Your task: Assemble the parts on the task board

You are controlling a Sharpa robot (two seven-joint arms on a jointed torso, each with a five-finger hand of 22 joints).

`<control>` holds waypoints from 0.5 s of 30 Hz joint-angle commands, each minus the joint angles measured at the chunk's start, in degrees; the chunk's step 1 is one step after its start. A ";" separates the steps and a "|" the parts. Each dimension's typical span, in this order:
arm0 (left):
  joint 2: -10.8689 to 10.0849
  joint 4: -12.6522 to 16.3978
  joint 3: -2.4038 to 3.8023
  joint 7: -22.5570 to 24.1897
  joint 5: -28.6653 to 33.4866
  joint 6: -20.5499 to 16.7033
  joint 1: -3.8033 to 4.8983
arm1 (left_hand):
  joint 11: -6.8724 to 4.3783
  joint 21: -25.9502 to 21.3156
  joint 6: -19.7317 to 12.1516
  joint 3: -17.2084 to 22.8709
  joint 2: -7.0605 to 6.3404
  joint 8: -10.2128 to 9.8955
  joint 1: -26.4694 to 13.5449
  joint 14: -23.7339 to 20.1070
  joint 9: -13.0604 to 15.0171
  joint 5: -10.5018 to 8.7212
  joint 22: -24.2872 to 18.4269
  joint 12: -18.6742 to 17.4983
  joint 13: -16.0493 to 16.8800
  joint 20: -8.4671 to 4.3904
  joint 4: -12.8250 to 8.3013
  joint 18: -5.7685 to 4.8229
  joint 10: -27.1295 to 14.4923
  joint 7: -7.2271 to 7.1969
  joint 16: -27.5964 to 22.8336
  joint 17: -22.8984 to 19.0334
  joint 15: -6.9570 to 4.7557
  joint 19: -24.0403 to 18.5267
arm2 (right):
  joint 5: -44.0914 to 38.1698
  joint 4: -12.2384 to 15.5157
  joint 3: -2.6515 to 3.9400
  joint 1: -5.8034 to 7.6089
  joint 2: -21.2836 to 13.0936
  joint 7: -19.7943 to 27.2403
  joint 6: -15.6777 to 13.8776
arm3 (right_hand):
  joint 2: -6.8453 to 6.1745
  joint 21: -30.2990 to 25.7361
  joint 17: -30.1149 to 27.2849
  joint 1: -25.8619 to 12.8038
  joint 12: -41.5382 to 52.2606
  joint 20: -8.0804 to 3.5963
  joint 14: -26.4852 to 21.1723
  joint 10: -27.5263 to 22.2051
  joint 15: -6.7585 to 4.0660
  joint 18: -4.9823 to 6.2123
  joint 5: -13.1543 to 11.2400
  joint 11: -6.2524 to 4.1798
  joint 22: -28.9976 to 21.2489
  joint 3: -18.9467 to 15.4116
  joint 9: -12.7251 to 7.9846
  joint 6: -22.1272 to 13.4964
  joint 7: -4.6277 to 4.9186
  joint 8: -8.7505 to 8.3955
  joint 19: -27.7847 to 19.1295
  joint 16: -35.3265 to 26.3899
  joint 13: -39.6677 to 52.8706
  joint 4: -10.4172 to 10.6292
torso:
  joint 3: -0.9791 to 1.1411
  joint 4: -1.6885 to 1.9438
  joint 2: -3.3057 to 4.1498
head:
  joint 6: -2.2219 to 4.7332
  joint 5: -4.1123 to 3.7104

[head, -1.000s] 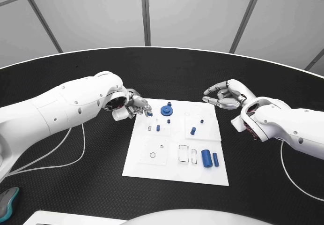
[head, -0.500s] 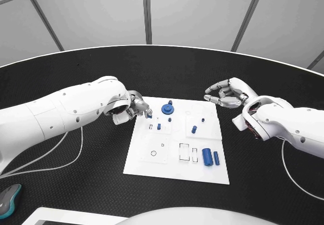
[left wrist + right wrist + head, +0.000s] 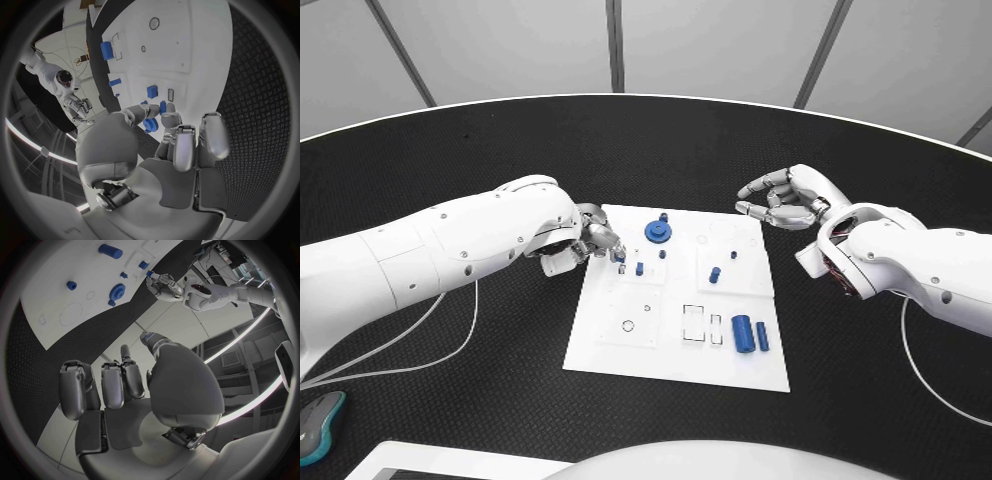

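Observation:
The white task board [image 3: 661,345] lies in the middle of the table. A round blue part [image 3: 656,235] stands near its far edge, small blue pegs [image 3: 639,268] stand behind the middle, and two blue cylinders [image 3: 743,335] lie at the near right. My left hand [image 3: 593,238] hovers over the board's far left corner. In the left wrist view it [image 3: 181,145] pinches a small blue part [image 3: 163,106] at its fingertips, just above the board [image 3: 194,45] next to a small slot [image 3: 170,95]. My right hand [image 3: 783,200] hangs off the far right corner, fingers bent but apart, holding nothing.
Thin white cables [image 3: 459,320] trail over the black table on the left, and another cable [image 3: 923,375] on the right. A teal object [image 3: 315,425] and a white tray [image 3: 444,465] sit at the near left edge.
My left hand has crept a little nearer and further over the board's far left corner, still pinching its part. The right hand has stayed where it was.

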 commanded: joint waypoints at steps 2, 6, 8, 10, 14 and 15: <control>0.10 -0.20 -0.02 0.02 -0.74 0.39 -0.39 | -1.23 0.26 1.52 5.03 0.57 0.40 0.04 4.34 0.01 0.34 0.11 0.29 0.16 -0.41 -5.40 -0.73 1.86 -1.17 0.24 8.62 -0.53 0.12 | 0.00 0.01 0.00 0.00 -0.02 0.00 -0.02 | 0.32 -0.21 4.51 0.08 -0.02 -0.28 3.26 -0.02 -0.46 1.16 0.19 -0.16 3.21 0.32 0.05 -0.31 -0.18 0.32 0.39 -0.17 5.50 -0.05 | -0.01 -0.03 0.08 | -0.09 -0.12; 0.34 -0.65 -0.03 -0.01 -1.30 1.13 -0.70 | -1.28 0.28 1.63 5.07 0.54 0.47 -0.01 4.35 -0.05 0.59 0.15 0.40 0.37 -0.45 -5.52 -0.74 2.07 -1.22 0.24 8.62 -0.57 0.16 | 0.00 0.04 0.00 0.00 -0.04 0.00 -0.03 | 0.32 -0.21 4.51 0.08 -0.02 -0.28 3.26 -0.02 -0.46 1.16 0.19 -0.16 3.21 0.32 0.05 -0.31 -0.18 0.32 0.39 -0.17 5.50 -0.05 | 0.01 -0.01 0.12 | -0.07 -0.15; 0.44 -0.78 -0.03 -0.09 -1.58 1.57 -0.80 | -1.30 0.30 1.70 5.09 0.52 0.51 -0.05 4.35 -0.09 0.74 0.20 0.48 0.52 -0.47 -5.59 -0.75 2.21 -1.25 0.23 8.61 -0.60 0.19 | 0.00 0.05 0.00 0.00 -0.05 0.01 -0.04 | 0.32 -0.21 4.51 0.08 -0.02 -0.28 3.26 -0.02 -0.46 1.16 0.19 -0.16 3.21 0.32 0.05 -0.31 -0.18 0.32 0.39 -0.17 5.50 -0.05 | 0.01 0.00 0.14 | -0.12 -0.16; 0.51 -0.89 -0.03 -0.14 -1.82 1.89 -0.86 | -1.32 0.36 1.74 5.09 0.50 0.54 -0.08 4.35 -0.12 0.86 0.30 0.53 0.60 -0.49 -5.64 -0.77 2.29 -1.27 0.25 8.64 -0.62 0.25 | 0.00 0.05 0.00 0.00 -0.05 0.01 -0.04 | 0.32 -0.21 4.51 0.08 -0.02 -0.28 3.26 -0.02 -0.46 1.16 0.19 -0.16 3.21 0.32 0.05 -0.31 -0.18 0.32 0.39 -0.17 5.50 -0.05 | 0.01 0.01 0.15 | -0.20 -0.15; 0.63 -1.08 -0.03 -0.21 -2.09 2.16 -0.93 | -1.35 0.45 1.82 5.11 0.47 0.59 -0.14 4.35 -0.18 1.09 0.45 0.61 0.76 -0.53 -5.71 -0.80 2.44 -1.30 0.24 8.63 -0.64 0.35 | 0.00 0.08 0.00 0.00 -0.05 -0.01 -0.03 | 0.32 -0.21 4.51 0.08 -0.02 -0.28 3.26 -0.02 -0.46 1.16 0.19 -0.16 3.21 0.32 0.05 -0.31 -0.18 0.32 0.39 -0.17 5.50 -0.05 | 0.02 0.06 0.10 | -0.36 -0.20; 0.65 -1.13 -0.03 -0.23 -2.14 2.20 -0.94 | -1.35 0.45 1.82 5.11 0.47 0.59 -0.14 4.35 -0.18 1.09 0.45 0.61 0.76 -0.53 -5.71 -0.80 2.44 -1.30 0.24 8.63 -0.64 0.35 | 0.00 0.08 0.00 0.00 -0.05 -0.01 -0.03 | 0.32 -0.21 4.51 0.08 -0.02 -0.28 3.26 -0.02 -0.46 1.16 0.19 -0.16 3.21 0.32 0.05 -0.31 -0.18 0.32 0.39 -0.17 5.50 -0.05 | 0.03 0.05 0.10 | -0.37 -0.20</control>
